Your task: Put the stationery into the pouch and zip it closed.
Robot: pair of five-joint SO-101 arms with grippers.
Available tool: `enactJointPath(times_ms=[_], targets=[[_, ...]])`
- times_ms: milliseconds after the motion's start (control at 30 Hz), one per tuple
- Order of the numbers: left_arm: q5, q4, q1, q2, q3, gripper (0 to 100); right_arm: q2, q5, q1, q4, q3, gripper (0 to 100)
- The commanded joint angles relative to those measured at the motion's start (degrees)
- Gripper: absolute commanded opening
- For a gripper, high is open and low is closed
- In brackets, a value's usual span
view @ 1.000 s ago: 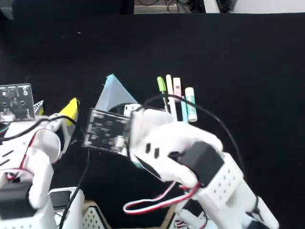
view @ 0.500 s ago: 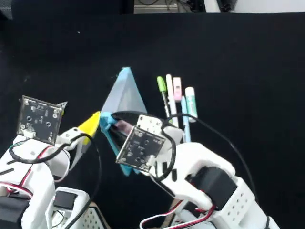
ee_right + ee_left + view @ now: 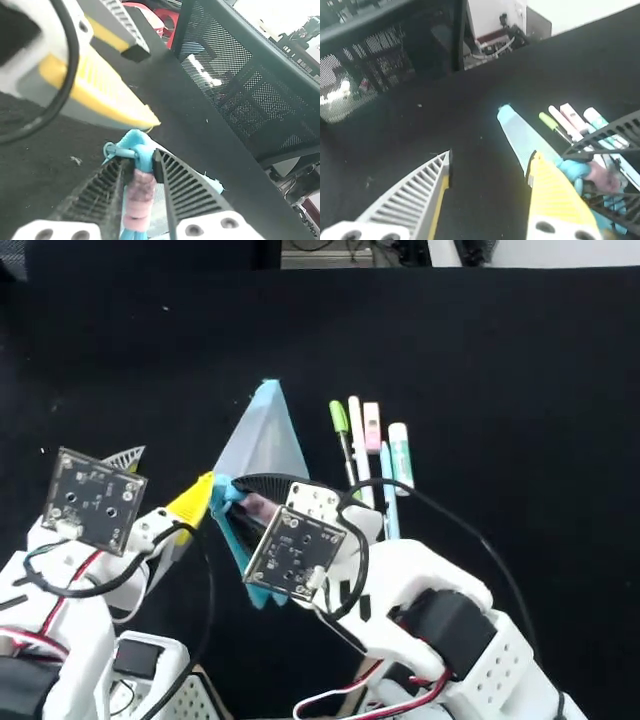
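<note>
A light blue pouch [image 3: 262, 440] lies on the black table, its near end pinched between the black fingers of my right gripper [image 3: 243, 492]. The right wrist view shows that gripper [image 3: 139, 159] shut on the pouch's blue edge [image 3: 142, 147], where there is a pink tab [image 3: 139, 192]. My left gripper [image 3: 170, 468] stands open just left of that end, its yellow finger [image 3: 192, 498] almost touching the pouch. In the left wrist view the left gripper [image 3: 491, 157] is spread wide before the pouch [image 3: 519, 134]. Several pens and markers [image 3: 368, 455] lie side by side right of the pouch.
A black cloth [image 3: 500, 370] covers the table. A black mesh panel [image 3: 375, 65] and equipment stand beyond the far edge. Bare cloth lies to the far left and right of the pens.
The right arm has swung round and now holds the pouch's near end, and the pouch has shifted right. The left arm moved in toward the pouch with its gripper open.
</note>
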Motion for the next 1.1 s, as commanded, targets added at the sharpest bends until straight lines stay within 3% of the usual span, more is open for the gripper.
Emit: enactJointPath(times_ms=[0, 300, 767, 900, 1067], targets=[[-0.62, 0.53, 0.75, 0.09, -4.88, 26, -1.01, -0.44, 0.35, 0.26, -0.13, 1.1], [-6.51, 7.91, 6.46, 0.97, -8.75, 26, -1.01, -0.44, 0.26, 0.26, -0.04, 1.1], [-6.86, 5.63, 4.88, 14.33, -14.02, 26, -1.36, -0.44, 0.35, 3.43, -0.22, 1.1], [-9.93, 6.15, 4.79, 15.91, -11.65, 26, -1.45, -0.44, 0.35, 4.04, -0.92, 1.1], [-9.93, 5.71, 0.84, 16.18, -9.71, 26, -1.45, -0.44, 1.49, 4.04, -2.15, 1.1]])
